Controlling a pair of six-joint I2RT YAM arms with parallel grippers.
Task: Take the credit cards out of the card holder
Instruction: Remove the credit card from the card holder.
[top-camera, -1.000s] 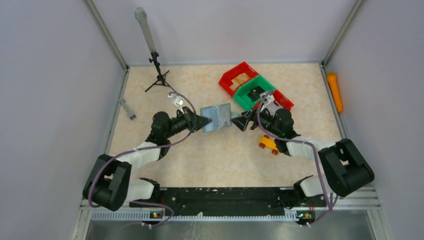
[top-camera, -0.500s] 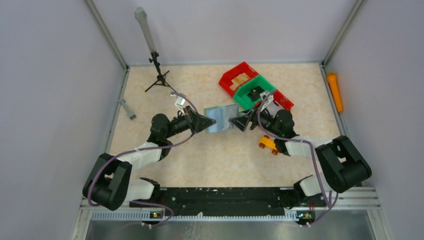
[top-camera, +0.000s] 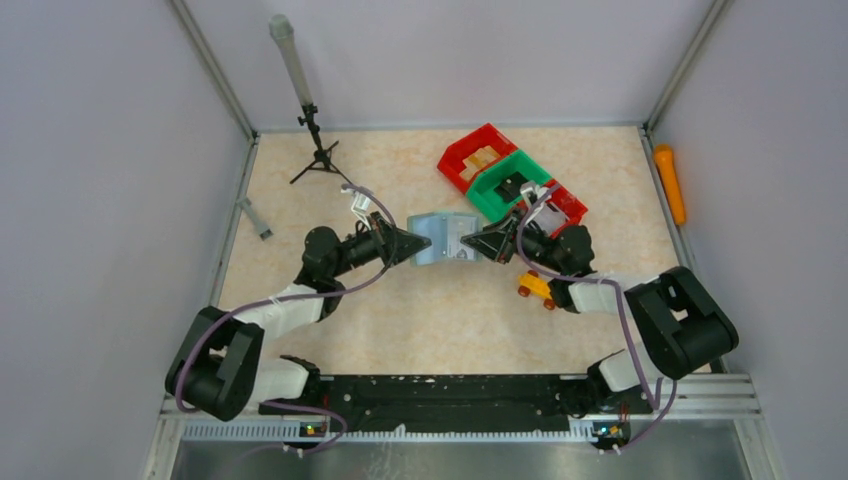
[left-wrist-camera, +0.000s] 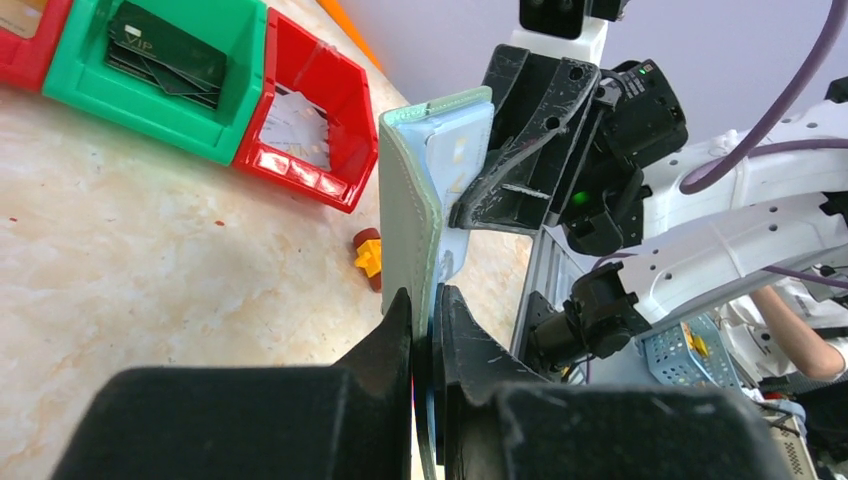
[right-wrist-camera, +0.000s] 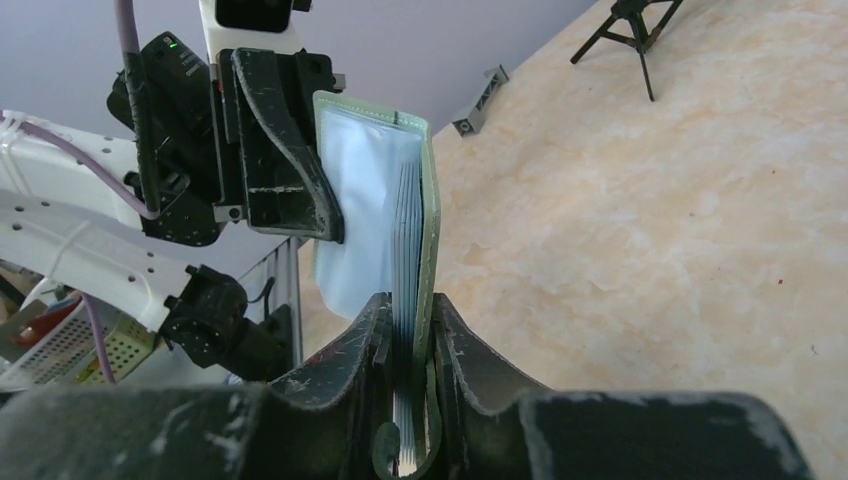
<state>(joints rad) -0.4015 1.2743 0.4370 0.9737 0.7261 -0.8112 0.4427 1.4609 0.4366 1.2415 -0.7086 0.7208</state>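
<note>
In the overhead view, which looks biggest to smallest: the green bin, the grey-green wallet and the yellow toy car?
1. green bin
2. card holder, held up nearer the camera, so it may look larger than it is
3. yellow toy car, clearly smallest

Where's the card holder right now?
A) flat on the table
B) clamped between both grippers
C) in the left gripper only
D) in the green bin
B: the left gripper pinches one edge of the card holder and the right gripper grips the opposite edge.
</note>
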